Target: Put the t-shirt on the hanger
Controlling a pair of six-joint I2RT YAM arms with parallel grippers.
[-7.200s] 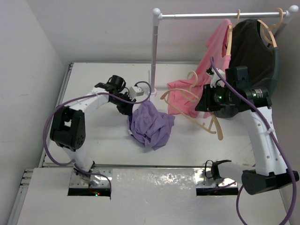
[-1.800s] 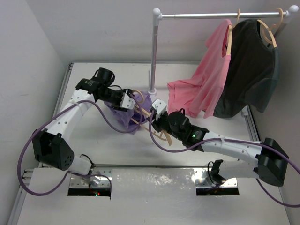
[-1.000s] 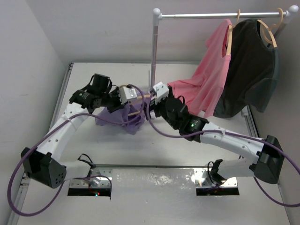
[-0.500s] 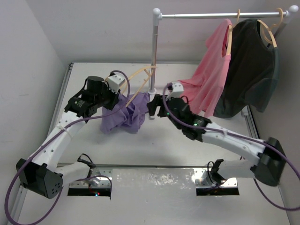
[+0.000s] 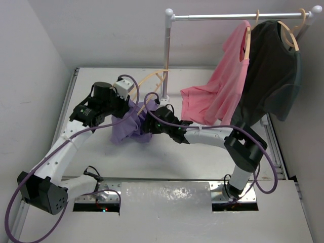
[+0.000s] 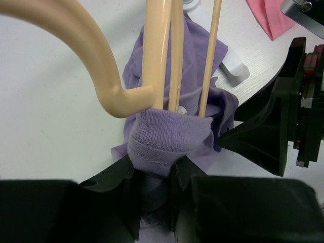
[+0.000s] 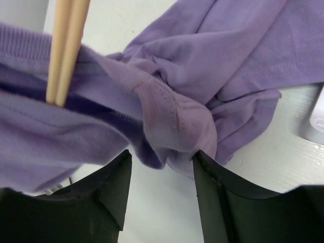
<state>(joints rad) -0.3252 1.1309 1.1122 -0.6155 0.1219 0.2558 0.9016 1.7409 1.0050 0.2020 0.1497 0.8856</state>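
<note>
My left jaws clamped t-shirt [image 6: 167, 136] collar against hanger [image 6: 157, 50]; right jaws straddled fold, could not tell if gripping. White table [image 5: 202, 157]; rack post [image 5: 166, 55] close behind.

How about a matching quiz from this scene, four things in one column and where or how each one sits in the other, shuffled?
Things
1. lavender t-shirt
2. tan hanger
3. pink shirt
4. black shirt

Places or states
a. hangs at the far right end of the rail
b. its thin rods are pushed into a ribbed collar
c. bunched up on the table between the two arms
d. hangs on the rail, just left of the other hung shirt

Pairs: 1-c, 2-b, 3-d, 4-a
</note>
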